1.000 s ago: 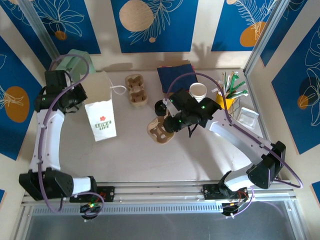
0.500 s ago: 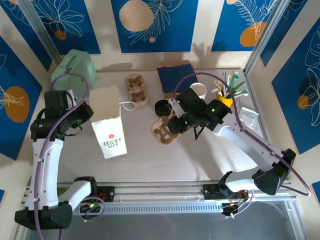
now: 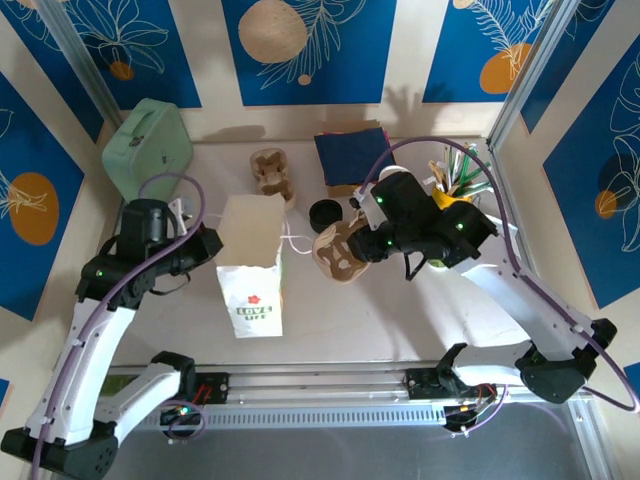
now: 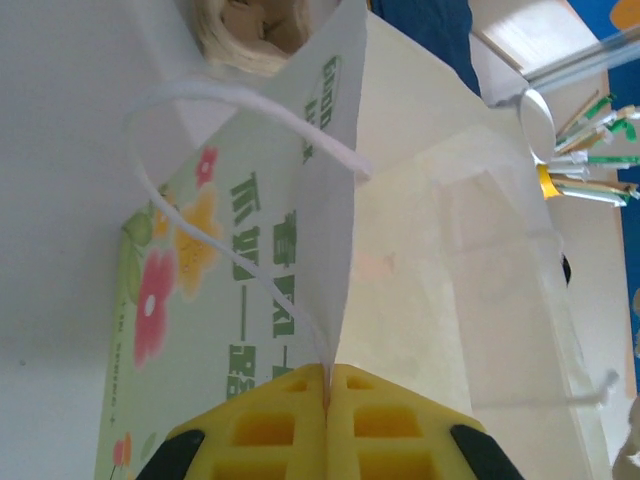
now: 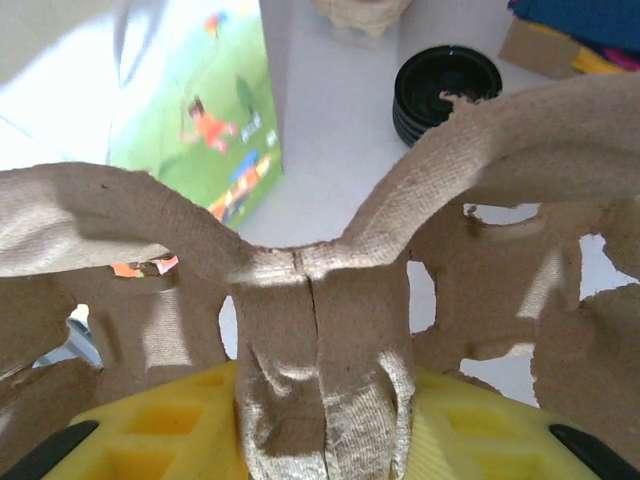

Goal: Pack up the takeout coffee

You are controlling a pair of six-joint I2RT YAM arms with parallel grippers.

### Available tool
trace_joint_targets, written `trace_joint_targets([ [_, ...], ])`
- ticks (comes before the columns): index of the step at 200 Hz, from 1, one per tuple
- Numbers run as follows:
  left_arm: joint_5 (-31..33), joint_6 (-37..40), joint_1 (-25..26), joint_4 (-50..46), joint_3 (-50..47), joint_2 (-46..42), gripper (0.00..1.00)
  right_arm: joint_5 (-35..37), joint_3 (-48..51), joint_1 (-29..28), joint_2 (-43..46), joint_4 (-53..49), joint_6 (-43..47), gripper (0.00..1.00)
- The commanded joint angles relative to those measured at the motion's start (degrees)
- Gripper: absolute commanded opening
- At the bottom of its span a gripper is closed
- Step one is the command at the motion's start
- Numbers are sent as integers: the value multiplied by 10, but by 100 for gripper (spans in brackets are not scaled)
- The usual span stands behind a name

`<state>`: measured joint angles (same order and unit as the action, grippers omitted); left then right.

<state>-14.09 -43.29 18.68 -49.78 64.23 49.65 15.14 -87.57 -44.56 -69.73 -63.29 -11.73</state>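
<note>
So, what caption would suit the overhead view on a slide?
Left gripper pinching a white paper bag, right gripper holding a cardboard cup carrier beside it.

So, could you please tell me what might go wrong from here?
1. The left gripper pinches just the thin rim of the paper bag; a pull could tear it or tip the bag.
2. The right gripper holds the pulp cup carrier by its centre ridge near the bag's mouth; it may snag the string handle going in.
3. The stack of black lids sits close beside the carrier and could be knocked.
</note>
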Motion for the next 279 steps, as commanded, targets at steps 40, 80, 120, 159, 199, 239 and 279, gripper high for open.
trace_joint_targets([
  [40, 64, -68, 115, 105, -37, 0, 0, 21, -46, -1, 42, -27, 38, 39],
  [80, 112, -78, 186, 154, -51, 27, 0, 39, -87, -1, 37, -42, 61, 39],
  [120, 143, -88, 224, 199, -70, 38, 0, 19, -116, -5, 30, -30, 95, 39],
  [159, 149, -104, 247, 251, -99, 46, 0, 0, -135, -22, -2, -16, 124, 39],
  [199, 165, -86, 256, 241, -97, 37, 26, 19, -198, -34, -81, -54, 149, 39],
  [239, 218, -29, 256, 174, -74, -3, 43, 64, -249, -56, -145, -91, 170, 39],
  [279, 271, 25, 256, 122, -64, -50, 45, 104, -289, -93, -200, -121, 182, 39],
])
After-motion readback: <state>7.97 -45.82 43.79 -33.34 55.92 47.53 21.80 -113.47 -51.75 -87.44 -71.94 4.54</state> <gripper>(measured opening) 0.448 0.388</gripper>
